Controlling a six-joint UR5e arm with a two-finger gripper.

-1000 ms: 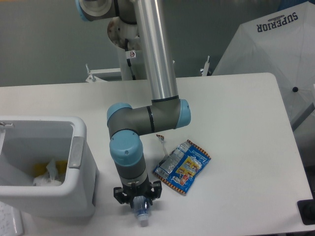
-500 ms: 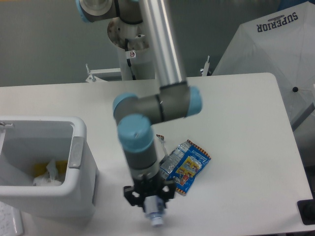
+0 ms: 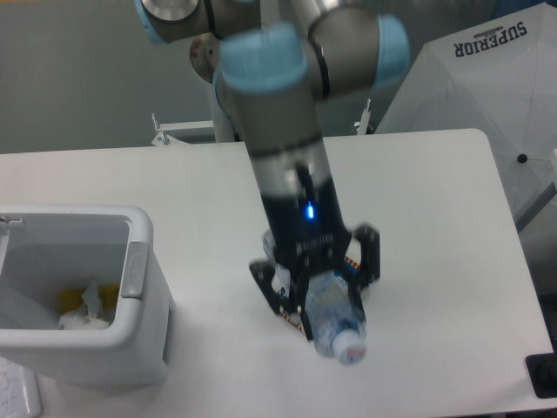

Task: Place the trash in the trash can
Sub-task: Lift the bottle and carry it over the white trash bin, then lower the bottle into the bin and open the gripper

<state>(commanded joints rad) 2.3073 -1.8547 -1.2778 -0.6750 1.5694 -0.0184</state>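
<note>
While the trash can [image 3: 130, 335] sits at the left edge of the white table [image 3: 435, 200], its open top shows crumpled white paper [image 3: 83, 306] and something yellow [image 3: 109, 296] lying at the bottom, against the inner wall. A grey tab [image 3: 133, 269] runs down the rim on its right side. To the right of the can, well apart from it, the arm comes down from above with a small blue light [image 3: 306, 209] lit on its wrist. The gripper [image 3: 324, 296] hangs over the middle of the table with its black fingers [image 3: 280, 296] pinching the clear plastic bottle [image 3: 335, 320]. The bottle is tilted, its white cap [image 3: 352, 351] pointing down and to the right. Behind the gripper orange-striped edges and bits of the blue and silver snack packet [image 3: 352, 263] peek out on both sides; the rest of it is hidden. At the far right stands a white umbrella-like cover [image 3: 487, 96] printed SUPERIOR.
</note>
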